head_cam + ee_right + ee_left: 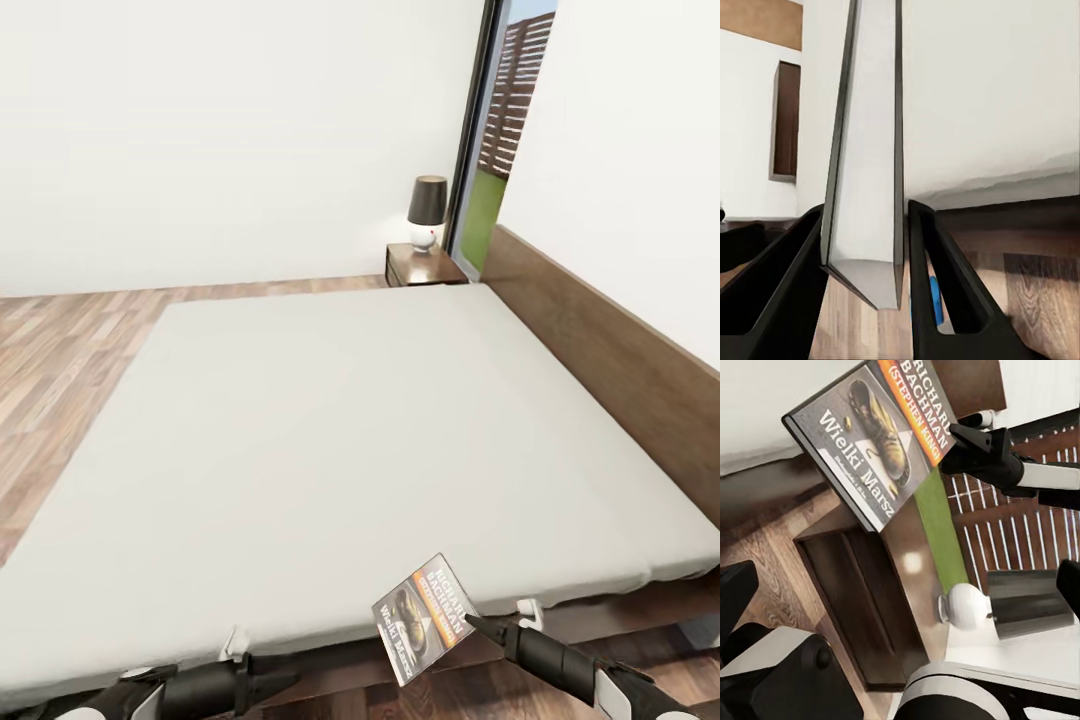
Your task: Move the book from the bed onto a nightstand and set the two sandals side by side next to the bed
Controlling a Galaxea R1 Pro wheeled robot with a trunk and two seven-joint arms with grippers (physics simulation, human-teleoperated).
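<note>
- Right gripper [478, 626]: fingers clamped on the book [424, 618], one black finger [945, 300] pressed on each cover; seen edge-on in the right wrist view, the book [866, 150] stands between them.
- Book position: held clear of the mattress, tilted, just off the near edge of the bed [330, 440], over the wood-plank floor [60, 370]. Cover reads "RICHARD BACHMAN" with an orange band and a photo of a boot.
- Left wrist view: the book [870, 442] is gripped at one corner by the right gripper [971, 442].
- Left gripper [275, 682]: low beside the near edge of the bed, holding nothing; whether its fingers are apart or together cannot be told.
- Bed: off-white mattress bare; dark brown headboard [610, 360] along its right side.
- Nightstand [422, 266]: at the far corner of the bed, carrying a dark-shaded lamp [426, 212] with a white base; drawers shut, contents not visible.
- Window [505, 130]: beyond the nightstand, showing a slatted fence and grass.
- A sliver of bright blue [935, 300] shows on the floor below the bed; too little visible to identify.
</note>
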